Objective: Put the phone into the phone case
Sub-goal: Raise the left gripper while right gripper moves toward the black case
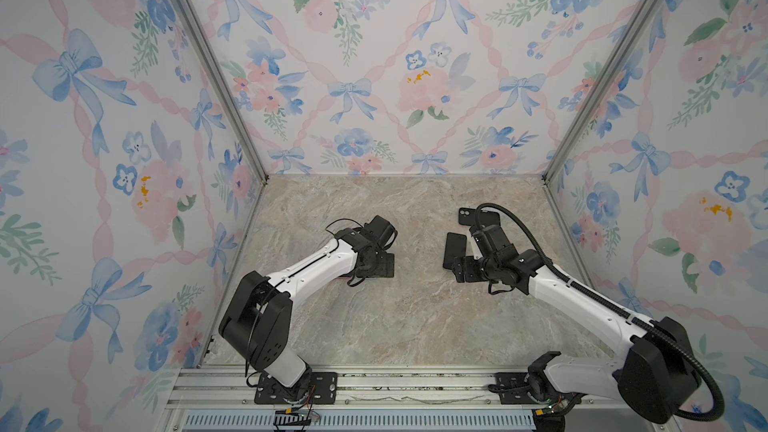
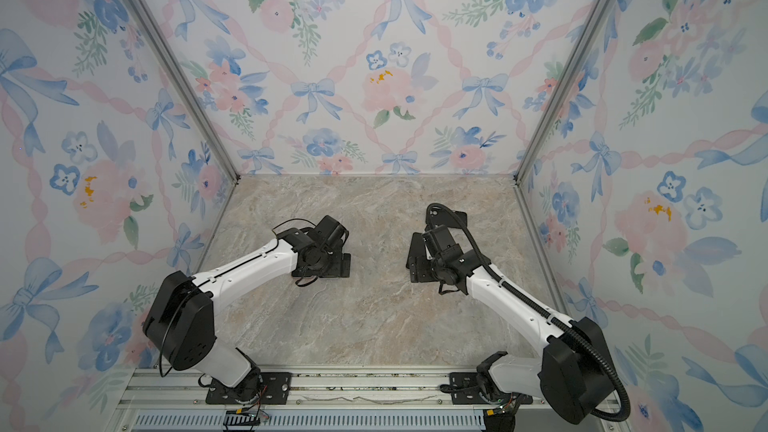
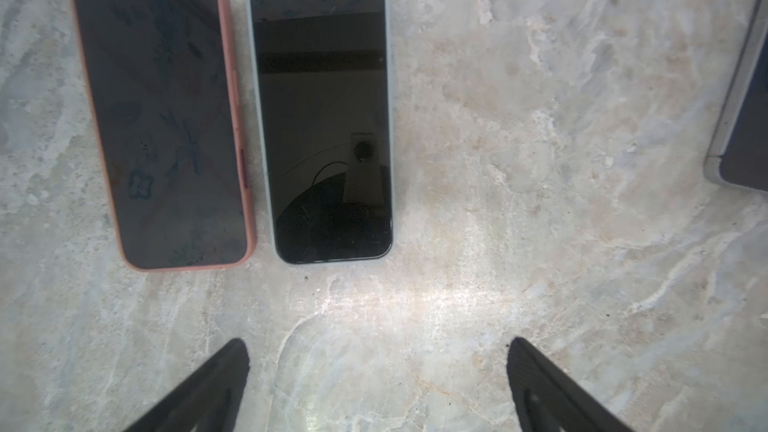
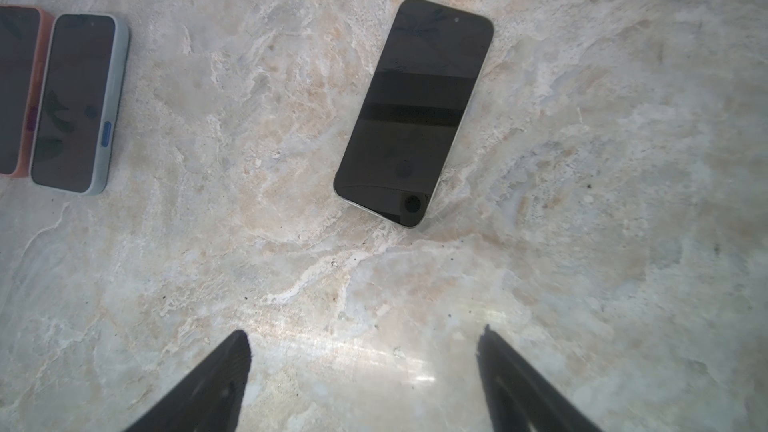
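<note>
no readable text, brand, number or sign anywhere — none on phone point(image 4: 413, 112) either

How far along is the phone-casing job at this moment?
Done: a pink-cased phone and a pale-blue-cased phone lie side by side. In hand: nothing; the left tool and right tool are open and empty. Left: the bare phone lies apart from the black case, not yet inserted.

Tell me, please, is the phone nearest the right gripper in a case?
Out. The phone lies bare on the table, thin metal edge showing, no case rim around it.
</note>
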Robot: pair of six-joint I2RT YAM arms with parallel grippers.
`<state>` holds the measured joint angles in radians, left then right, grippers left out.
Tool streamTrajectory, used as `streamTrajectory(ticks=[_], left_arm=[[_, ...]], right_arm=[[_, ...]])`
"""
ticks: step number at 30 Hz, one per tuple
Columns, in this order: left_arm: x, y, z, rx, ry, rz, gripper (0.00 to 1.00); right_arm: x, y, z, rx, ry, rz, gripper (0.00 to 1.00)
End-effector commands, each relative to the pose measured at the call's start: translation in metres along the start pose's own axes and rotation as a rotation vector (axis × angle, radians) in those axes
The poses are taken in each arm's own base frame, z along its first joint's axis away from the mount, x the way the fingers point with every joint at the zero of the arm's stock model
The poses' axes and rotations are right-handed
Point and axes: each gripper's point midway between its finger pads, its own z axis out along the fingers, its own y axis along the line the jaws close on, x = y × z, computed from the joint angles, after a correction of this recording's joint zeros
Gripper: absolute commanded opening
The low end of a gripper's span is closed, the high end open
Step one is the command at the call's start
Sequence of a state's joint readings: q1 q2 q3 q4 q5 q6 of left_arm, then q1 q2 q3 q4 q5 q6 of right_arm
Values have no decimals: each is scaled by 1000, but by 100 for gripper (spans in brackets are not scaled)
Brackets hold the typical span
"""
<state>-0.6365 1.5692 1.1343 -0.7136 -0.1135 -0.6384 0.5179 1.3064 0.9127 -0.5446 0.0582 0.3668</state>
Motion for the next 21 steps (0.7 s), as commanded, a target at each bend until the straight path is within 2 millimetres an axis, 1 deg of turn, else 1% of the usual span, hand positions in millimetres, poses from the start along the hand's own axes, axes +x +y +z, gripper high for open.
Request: streamTrajectory(ticks=[1,5,9,13,14,15,17,18,19,21], left_arm=[[-5,-26,-1,122,-37,41,98],[-5,-52,3,221,-35,65,96],[-1,-73,14,264,12,89,95],[2,-84,25,282,53,112,94],[1,-86,27,284,57,114,94],[0,-88,28,290,63,117,94],[-1,-95,31,309,77,123,94],[-1,-99,33,321,86,125,94],[-2,-102,35,326,94,128,94],[-2,-106,41,333,111,131,93]], right_arm=[[-16,-11,4,36,13,-3,84],[-28,-14,17,21,45,84,83],[-36,-14,35,42,80,139,85],[-47,-21,50,56,108,70,84],[-52,-22,50,50,104,48,83],[-52,-26,59,49,135,24,82],[-58,-30,66,46,151,-65,80],[-61,-35,69,61,158,-115,80],[-66,-45,72,87,173,-153,80],[-78,-67,78,124,199,-164,79]])
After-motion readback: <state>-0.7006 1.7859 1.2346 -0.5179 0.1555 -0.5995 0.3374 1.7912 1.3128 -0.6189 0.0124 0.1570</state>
